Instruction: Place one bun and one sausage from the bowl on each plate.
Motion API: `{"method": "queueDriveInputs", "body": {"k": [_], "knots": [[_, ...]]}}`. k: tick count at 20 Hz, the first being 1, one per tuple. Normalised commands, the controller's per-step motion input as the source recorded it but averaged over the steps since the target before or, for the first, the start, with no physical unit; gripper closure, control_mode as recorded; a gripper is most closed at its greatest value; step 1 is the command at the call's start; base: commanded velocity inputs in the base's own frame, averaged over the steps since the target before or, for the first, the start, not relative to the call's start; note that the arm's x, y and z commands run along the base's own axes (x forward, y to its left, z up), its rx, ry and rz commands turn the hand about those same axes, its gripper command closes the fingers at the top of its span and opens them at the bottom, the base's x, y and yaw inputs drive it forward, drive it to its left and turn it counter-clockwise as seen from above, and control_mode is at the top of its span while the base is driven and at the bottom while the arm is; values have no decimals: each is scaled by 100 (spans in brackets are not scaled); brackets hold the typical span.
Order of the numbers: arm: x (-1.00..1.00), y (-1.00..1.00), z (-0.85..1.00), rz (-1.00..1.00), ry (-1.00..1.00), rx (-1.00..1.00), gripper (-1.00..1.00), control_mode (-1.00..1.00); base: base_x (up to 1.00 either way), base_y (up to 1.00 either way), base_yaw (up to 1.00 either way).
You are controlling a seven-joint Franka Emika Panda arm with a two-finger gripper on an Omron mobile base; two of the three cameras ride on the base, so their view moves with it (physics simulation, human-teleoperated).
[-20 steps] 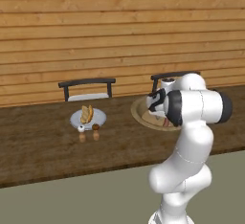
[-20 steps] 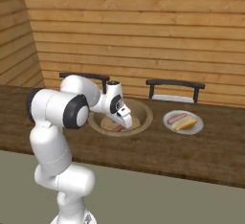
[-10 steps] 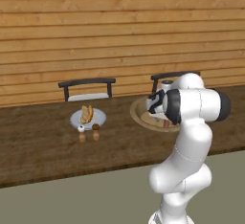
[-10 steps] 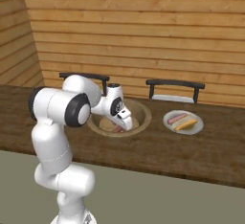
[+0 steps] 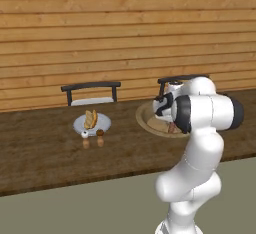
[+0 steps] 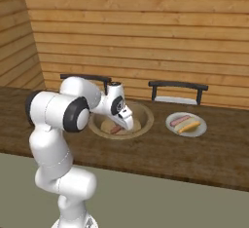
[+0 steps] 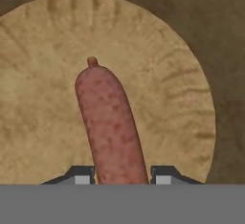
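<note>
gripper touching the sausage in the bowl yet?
Touching. In the hand view the left fingertip sits against the side of the sausage, with a small gap on the right side, over the bowl. The gripper is not yet shut on it.

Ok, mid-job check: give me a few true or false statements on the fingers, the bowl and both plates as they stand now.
1. The fingers are shut on the sausage over the bowl. False: a small gap still shows at the right fingertip.
2. The left plate already holds a bun and a sausage. False: the left base view shows a bun on it, and no sausage can be made out there.
3. The right plate carries a bun and a sausage side by side. True.
4. The salt and pepper shakers stand inside the bowl. False: they stand on the counter just in front of the left plate.
5. The sausage between the fingers is already above a plate. False: it is in the bowl.
</note>
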Motion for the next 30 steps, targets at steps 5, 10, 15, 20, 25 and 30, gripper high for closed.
{"method": "queueDriveInputs", "body": {"k": [5, 10, 15, 20, 25, 30], "knots": [[-17, 46, 100, 0, -10, 4, 100, -100, 0, 0, 0], [6, 100, 91, 0, -1, 3, 100, -100, 0, 0, 0], [24, 100, 39, 5, 1, 0, 100, -100, 0, 0, 0], [17, 100, -13, 13, 2, 6, 100, -100, 0, 0, 0], [10, 100, -65, 30, 14, 19, 100, -100, 0, 0, 0], [48, 96, -31, 6, 1, 5, 100, -100, 0, 0, 0]]}}
